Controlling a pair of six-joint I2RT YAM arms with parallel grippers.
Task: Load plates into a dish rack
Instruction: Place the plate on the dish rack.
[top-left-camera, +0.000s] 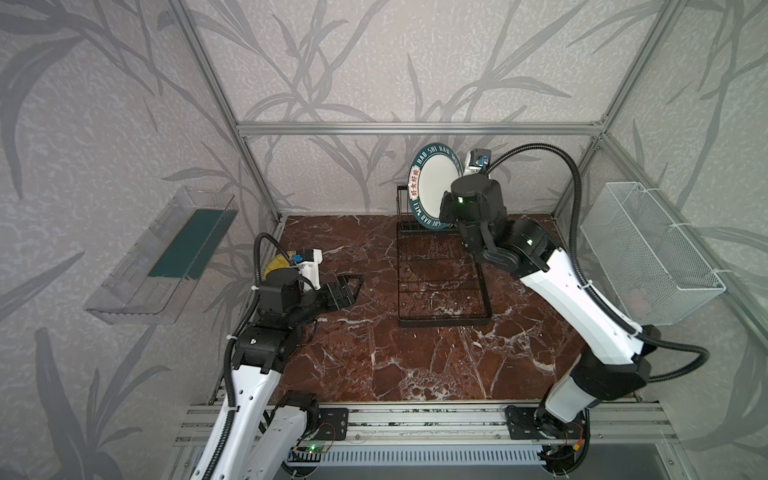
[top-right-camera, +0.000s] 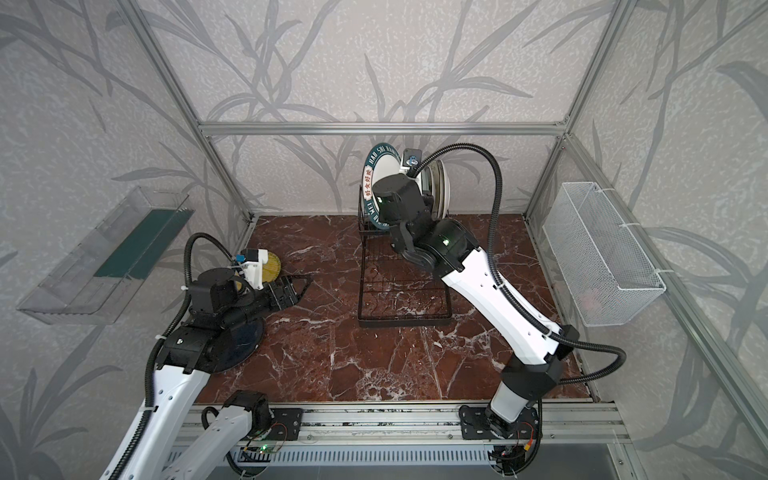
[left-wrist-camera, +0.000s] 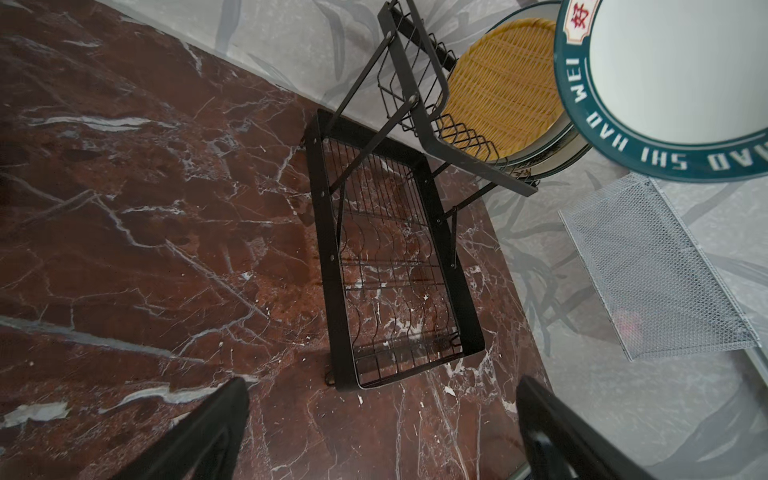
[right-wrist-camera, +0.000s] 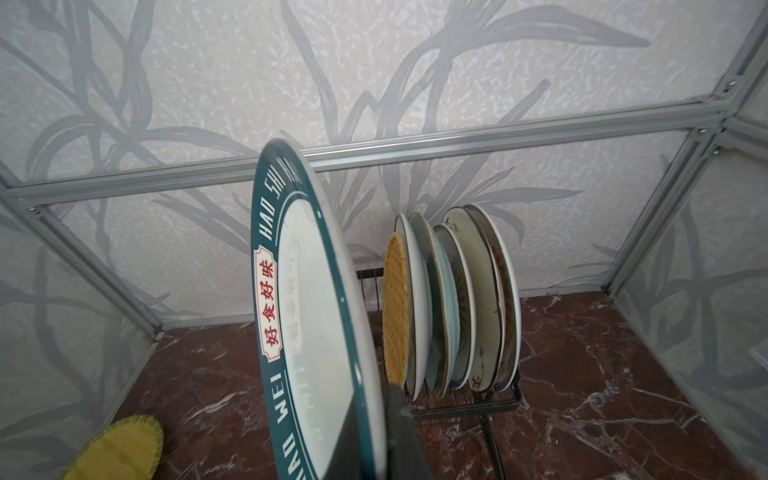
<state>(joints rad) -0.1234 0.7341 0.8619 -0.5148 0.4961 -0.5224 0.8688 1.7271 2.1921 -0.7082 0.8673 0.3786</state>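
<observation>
My right gripper (right-wrist-camera: 372, 419) is shut on the lower edge of a white plate with a teal lettered rim (right-wrist-camera: 316, 332), holding it upright just left of the row in the black wire dish rack (right-wrist-camera: 465, 405). Several plates (right-wrist-camera: 457, 299) stand in the rack's slots, a yellow woven one nearest. In both top views the held plate (top-left-camera: 434, 183) hangs above the rack's back end (top-right-camera: 403, 322). My left gripper (top-left-camera: 345, 286) stands open and empty high over the table at the left. Beside it lies a yellow woven plate (top-left-camera: 278, 262). A black plate (top-right-camera: 245, 340) lies under my left arm.
A clear plastic bin (top-left-camera: 166, 257) hangs on the left wall and a white mesh basket (top-left-camera: 648, 253) on the right wall. The rack's flat grid base (left-wrist-camera: 328, 249) reaches forward over the red marble table (top-left-camera: 415, 365). Aluminium frame posts stand at the back corners.
</observation>
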